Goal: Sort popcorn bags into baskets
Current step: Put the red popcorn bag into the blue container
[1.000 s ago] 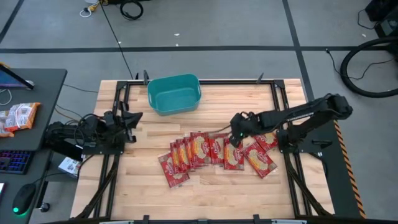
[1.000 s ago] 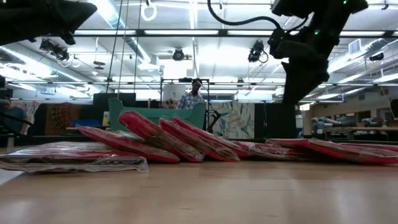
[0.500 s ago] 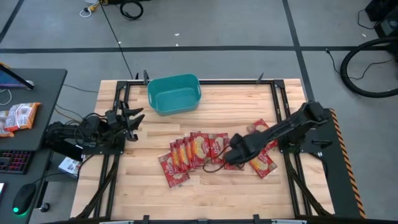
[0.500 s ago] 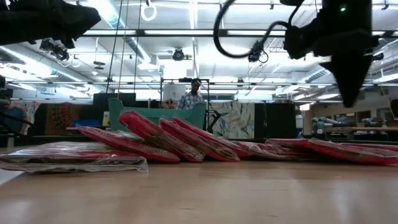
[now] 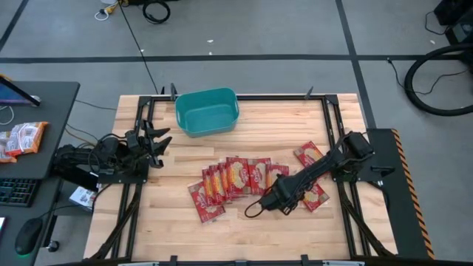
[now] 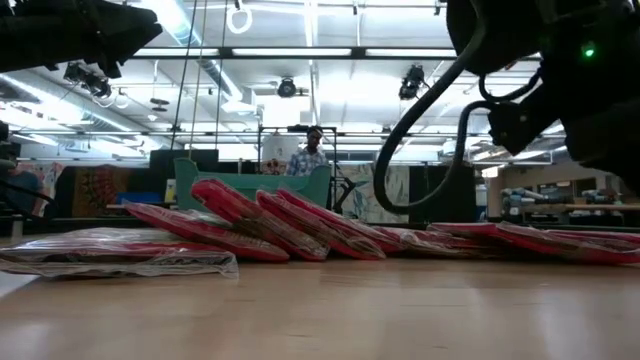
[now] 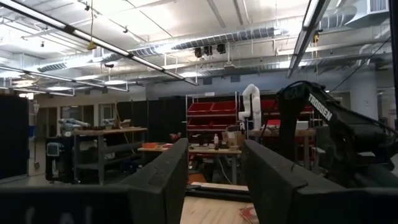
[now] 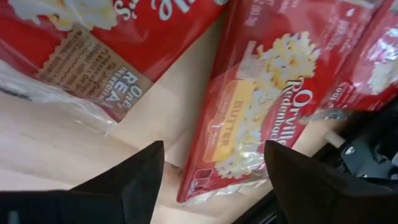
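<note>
Several red popcorn bags (image 5: 235,177) lie flat and overlapping in a row across the middle of the table; they also show in the low view (image 6: 260,225). The teal basket (image 5: 208,111) stands at the far edge. My right gripper (image 5: 272,199) is open and low over the right part of the row. In its wrist view (image 8: 214,180) its fingers stand on either side of one bag's end (image 8: 249,124), with another bag (image 8: 93,37) beside it. My left gripper (image 5: 157,142) waits open at the table's left edge and shows in its wrist view (image 7: 214,180).
Two more bags (image 5: 307,155) (image 5: 316,196) lie on either side of my right arm (image 5: 325,166). Bare wood (image 5: 244,236) lies toward the near edge. Orange-and-white snack packets (image 5: 22,139) sit on a side desk at left. A person (image 6: 312,152) stands far behind the table.
My right gripper has gone toward the table's near edge and a little right, coming down from above the far side of the row to just over the bags. The bags have not moved.
</note>
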Robot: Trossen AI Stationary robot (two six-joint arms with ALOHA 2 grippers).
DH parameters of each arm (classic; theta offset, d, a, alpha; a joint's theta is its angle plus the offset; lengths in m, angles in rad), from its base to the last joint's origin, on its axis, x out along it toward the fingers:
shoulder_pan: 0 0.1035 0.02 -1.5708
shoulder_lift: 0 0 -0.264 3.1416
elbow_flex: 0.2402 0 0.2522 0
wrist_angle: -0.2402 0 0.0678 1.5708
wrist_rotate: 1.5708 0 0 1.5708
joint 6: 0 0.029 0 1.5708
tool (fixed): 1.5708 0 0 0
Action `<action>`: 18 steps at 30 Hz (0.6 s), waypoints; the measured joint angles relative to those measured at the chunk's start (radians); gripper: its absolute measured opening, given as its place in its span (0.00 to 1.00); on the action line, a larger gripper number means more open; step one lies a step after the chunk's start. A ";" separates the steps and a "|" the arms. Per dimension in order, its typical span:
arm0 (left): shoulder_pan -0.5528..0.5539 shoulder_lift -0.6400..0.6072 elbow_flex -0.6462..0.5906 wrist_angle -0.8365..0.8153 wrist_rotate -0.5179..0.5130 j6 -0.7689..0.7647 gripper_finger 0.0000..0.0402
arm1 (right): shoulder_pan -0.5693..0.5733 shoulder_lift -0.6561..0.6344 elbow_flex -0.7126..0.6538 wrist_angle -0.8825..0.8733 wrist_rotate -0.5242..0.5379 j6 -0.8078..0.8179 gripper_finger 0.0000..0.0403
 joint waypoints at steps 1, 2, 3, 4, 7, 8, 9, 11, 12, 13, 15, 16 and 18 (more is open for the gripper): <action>0.000 0.000 0.000 0.000 0.000 0.000 0.39 | 0.002 -0.001 0.000 0.000 0.016 0.010 0.70; 0.000 0.000 0.000 0.000 0.000 0.000 0.39 | 0.003 -0.002 0.000 -0.002 0.033 0.018 0.69; 0.000 0.000 0.000 0.000 0.000 0.000 0.39 | 0.004 -0.004 0.000 -0.007 0.051 0.023 0.69; 0.000 0.000 0.001 0.000 0.000 0.000 0.39 | 0.004 -0.005 0.000 -0.013 0.065 0.024 0.68; 0.000 0.000 0.001 0.000 0.000 0.000 0.39 | 0.004 -0.003 -0.001 -0.008 0.097 0.021 0.65; 0.000 0.000 0.001 0.000 0.000 0.000 0.39 | 0.007 -0.002 -0.005 -0.002 0.113 0.021 0.64; 0.001 0.000 0.001 -0.001 0.000 0.000 0.39 | 0.010 -0.003 -0.013 0.013 0.125 0.025 0.63; 0.001 0.000 0.002 -0.001 0.000 0.000 0.39 | 0.018 -0.002 -0.034 0.042 0.133 0.029 0.61; 0.001 0.000 0.002 -0.001 0.000 0.000 0.39 | 0.023 -0.002 -0.045 0.046 0.132 0.032 0.60; 0.001 0.000 0.002 -0.001 0.000 0.000 0.39 | 0.027 -0.002 -0.057 0.052 0.132 0.039 0.60; 0.000 0.000 0.002 -0.001 0.000 0.000 0.39 | 0.036 -0.002 -0.081 0.064 0.131 0.056 0.59; 0.000 0.000 0.002 -0.001 0.000 0.000 0.39 | 0.041 -0.002 -0.090 0.062 0.132 0.061 0.59; 0.000 0.000 0.002 -0.001 0.000 0.000 0.39 | 0.049 -0.002 -0.109 0.063 0.131 0.074 0.59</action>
